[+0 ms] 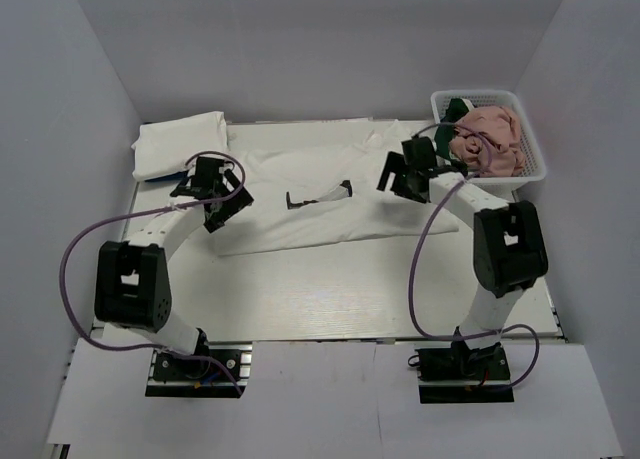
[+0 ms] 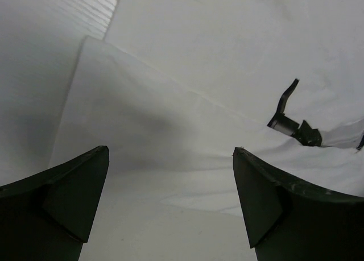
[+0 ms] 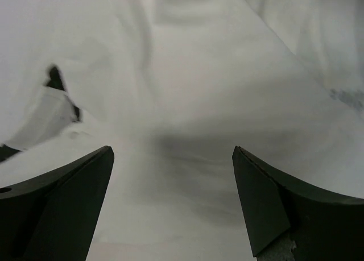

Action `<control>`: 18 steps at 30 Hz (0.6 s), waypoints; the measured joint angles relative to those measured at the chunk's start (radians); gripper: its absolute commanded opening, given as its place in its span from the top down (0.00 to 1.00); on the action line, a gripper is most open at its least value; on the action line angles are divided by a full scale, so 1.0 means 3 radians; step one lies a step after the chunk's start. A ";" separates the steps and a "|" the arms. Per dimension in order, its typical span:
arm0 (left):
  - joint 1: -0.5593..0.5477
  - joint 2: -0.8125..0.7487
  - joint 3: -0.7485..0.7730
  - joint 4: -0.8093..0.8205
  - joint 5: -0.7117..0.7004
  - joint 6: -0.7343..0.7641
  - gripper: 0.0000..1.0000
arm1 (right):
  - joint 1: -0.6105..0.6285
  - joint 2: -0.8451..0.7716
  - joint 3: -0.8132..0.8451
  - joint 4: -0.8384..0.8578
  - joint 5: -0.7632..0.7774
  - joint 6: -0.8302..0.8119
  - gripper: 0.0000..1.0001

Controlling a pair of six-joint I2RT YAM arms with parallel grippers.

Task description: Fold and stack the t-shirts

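1. Top view: a printed white t-shirt [image 1: 320, 164] lies spread across the middle of the table [image 1: 300, 299]. Its long axis runs left to right across the frame, and its dark print [image 1: 320, 195] is near the centre.
2. The left gripper [image 1: 212, 194] hovers over the shirt's left end and the right gripper [image 1: 405, 179] over its right end. The cloth lies between them, and each arm is nearer its own end.
3. Both grippers are spread wide and hold nothing; each wrist view shows only white cloth between the fingers.
4. Left wrist view: a folded edge crosses diagonally above the fingers, with the print at the right.
5. Folded white t-shirts [image 1: 180, 144] sit at upper left.
6. A basket [image 1: 535, 169] at upper right holds a pink t-shirt [image 1: 492, 137] and a dark green t-shirt [image 1: 458, 109].
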 measured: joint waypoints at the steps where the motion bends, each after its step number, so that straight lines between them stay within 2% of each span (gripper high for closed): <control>1: -0.0005 0.0102 -0.0014 0.0038 0.0064 0.0011 0.00 | -0.0046 -0.0113 -0.0192 -0.0010 0.0023 0.0001 0.09; 7: -0.0014 0.0451 -0.0272 0.0266 0.0402 0.0094 0.00 | -0.0346 -0.0149 -0.0722 0.0055 0.0017 -0.0001 0.09; 12: -0.0014 0.0380 -0.0389 0.0440 0.0469 0.0120 0.00 | -0.0395 -0.0234 -0.0909 0.0337 -0.0079 -0.0008 0.09; 15: -0.0014 0.0266 -0.0518 0.0482 0.0453 0.0112 0.00 | -0.0397 -0.0607 -0.1406 0.0567 -0.0200 0.0041 0.09; 18: -0.0014 -0.0006 -0.0786 0.0440 0.0390 0.0047 0.00 | -0.0385 -0.1250 -0.2050 0.0579 -0.0380 0.0155 0.09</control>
